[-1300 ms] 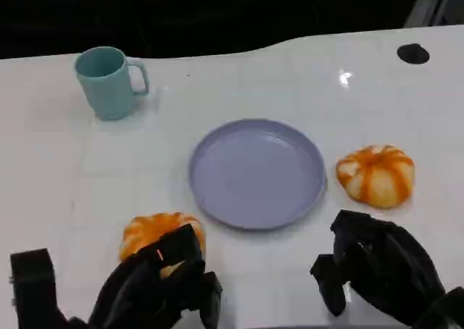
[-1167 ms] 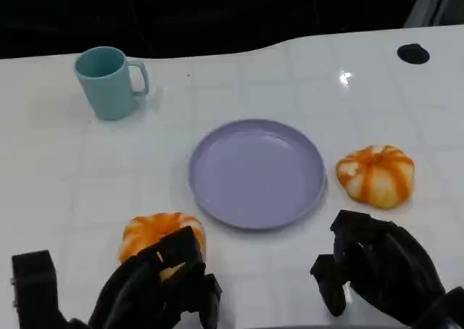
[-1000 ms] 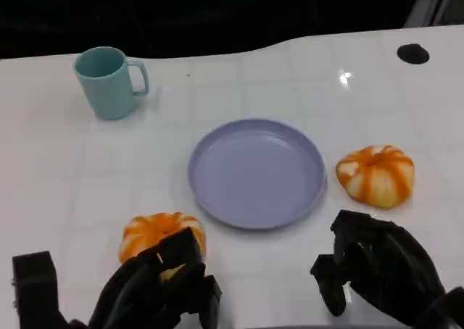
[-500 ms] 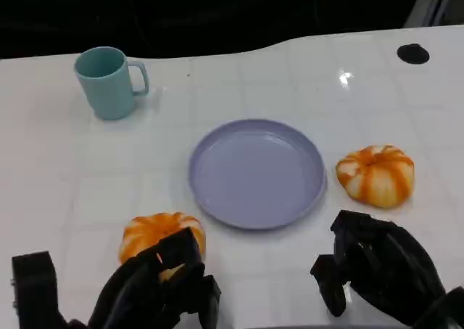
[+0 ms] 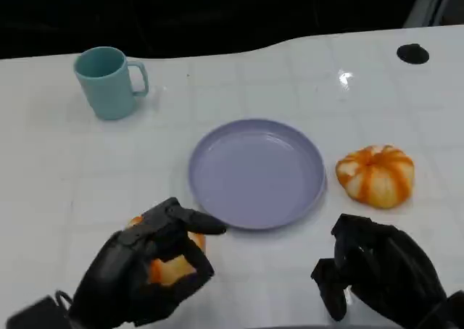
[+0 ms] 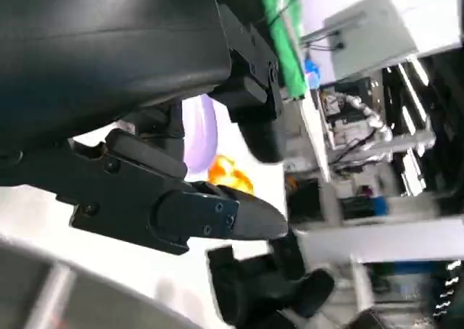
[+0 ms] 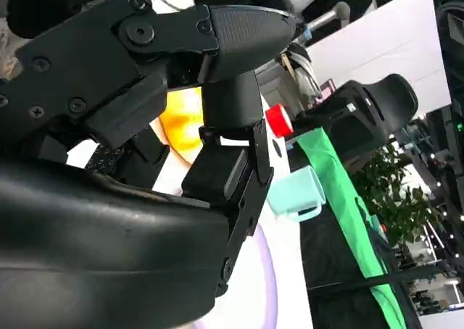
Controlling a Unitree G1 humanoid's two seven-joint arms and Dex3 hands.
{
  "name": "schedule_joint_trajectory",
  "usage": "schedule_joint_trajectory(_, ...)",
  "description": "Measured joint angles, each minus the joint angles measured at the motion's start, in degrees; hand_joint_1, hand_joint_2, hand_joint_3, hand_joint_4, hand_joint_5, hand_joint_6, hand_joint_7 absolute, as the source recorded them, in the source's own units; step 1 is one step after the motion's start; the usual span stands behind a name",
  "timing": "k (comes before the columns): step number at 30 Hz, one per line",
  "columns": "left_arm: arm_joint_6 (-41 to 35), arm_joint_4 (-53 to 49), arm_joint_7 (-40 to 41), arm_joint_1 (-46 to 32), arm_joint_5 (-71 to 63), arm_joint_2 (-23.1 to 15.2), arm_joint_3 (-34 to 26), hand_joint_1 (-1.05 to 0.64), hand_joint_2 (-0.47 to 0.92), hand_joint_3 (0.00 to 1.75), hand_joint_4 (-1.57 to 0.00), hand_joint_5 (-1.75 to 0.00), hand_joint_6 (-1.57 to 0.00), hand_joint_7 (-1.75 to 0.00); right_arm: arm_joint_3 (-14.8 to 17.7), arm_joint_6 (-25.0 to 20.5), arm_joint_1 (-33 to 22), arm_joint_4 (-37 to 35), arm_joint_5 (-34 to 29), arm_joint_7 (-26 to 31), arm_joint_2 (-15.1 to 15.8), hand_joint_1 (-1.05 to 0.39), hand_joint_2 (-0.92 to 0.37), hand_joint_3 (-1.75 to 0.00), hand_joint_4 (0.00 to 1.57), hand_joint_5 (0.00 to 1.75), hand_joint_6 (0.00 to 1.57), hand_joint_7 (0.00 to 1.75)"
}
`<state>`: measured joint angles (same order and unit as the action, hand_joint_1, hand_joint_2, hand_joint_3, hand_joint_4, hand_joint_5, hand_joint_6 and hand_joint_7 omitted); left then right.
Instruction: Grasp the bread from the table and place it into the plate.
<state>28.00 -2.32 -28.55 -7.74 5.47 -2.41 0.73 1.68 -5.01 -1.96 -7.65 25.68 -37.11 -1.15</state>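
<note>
Bread (image 5: 165, 269): under left hand (image 5: 141, 271), fingers (image 5: 190, 220) curled over it, grip unclear
Right hand (image 5: 380, 271): curled, holding nothing
Plate (image 5: 257, 172): just beyond left fingers

Left hand (image 5: 145, 271) over bread (image 5: 165, 260), beside plate (image 5: 257, 172).

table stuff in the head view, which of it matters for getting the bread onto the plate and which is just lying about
For the job:
- bread by left hand
- bread right of plate
- purple plate
- left hand, over the near bread

Lying about:
- teal mug
- right hand, holding nothing
</note>
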Motion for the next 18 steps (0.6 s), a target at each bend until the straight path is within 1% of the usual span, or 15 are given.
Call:
schedule_joint_trajectory(1, 1.60, 0.03, 0.89, 0.03, -1.50, -0.51, -0.04, -0.63, 0.92, 0.06, -0.33, -1.04, -0.34, -0.37, -0.01, 0.00, -0.15, 0.00, 0.00, 0.00, -0.01, -0.97, -0.64, -0.51, 1.23, 1.54, 1.09, 1.33)
schedule_joint_trajectory(3, 4.46, 0.40, 3.38, 0.06, -5.85, -1.62, -0.12, -0.66, 0.92, 0.05, -0.26, -0.97, -0.33, -0.28, -0.05, -0.01, -0.26, 0.01, 0.00, 0.06, -0.13, -0.96, -0.65, -0.52, 1.22, 1.54, 1.09, 1.33)
schedule_joint_trajectory(5, 7.05, 1.24, 6.67, 0.14, -11.56, -2.83, -0.57, -0.68, 0.92, 0.05, -0.16, -0.95, -0.30, -0.19, -0.22, -0.01, -0.51, 0.33, -0.11, 0.31, -0.20, -0.94, -0.66, -0.53, 1.21, 1.55, 1.06, 1.35)
schedule_joint_trajectory(8, 8.95, 3.71, 11.62, 0.20, -20.12, -5.15, -1.86, -0.71, 0.92, 0.09, -0.12, -0.89, -0.26, -0.12, -0.43, -0.01, -1.22, 1.48, -0.38, 0.64, -0.17, -0.93, -0.66, -0.54, 1.21, 1.56, 1.04, 1.38)
schedule_joint_trajectory(11, 8.91, 8.33, 17.46, 0.03, -30.60, -7.21, -3.85, -0.71, 0.92, 0.06, -0.15, -0.85, -0.30, -0.10, -0.46, -0.01, -1.30, 1.82, -0.34, 0.63, -0.17, -0.94, -0.65, -0.55, 1.21, 1.55, 1.05, 1.38)
schedule_joint_trajectory(14, 6.82, 13.62, 22.30, -0.37, -40.16, -8.06, -4.94, -0.70, 0.92, 0.03, -0.21, -0.73, -0.39, -0.07, -0.47, -0.02, -1.27, 1.82, -0.30, 0.52, -0.17, -0.95, -0.64, -0.55, 1.21, 1.55, 1.05, 1.39)
schedule_joint_trajectory(18, 2.65, 18.26, 25.44, -1.72, -49.92, -9.32, -4.73, -0.70, 0.90, 0.01, -0.30, -0.67, -0.40, -0.03, -0.51, -0.02, -1.25, 1.85, -0.31, 0.52, -0.17, -0.96, -0.62, -0.59, 1.22, 1.56, 1.05, 1.40)
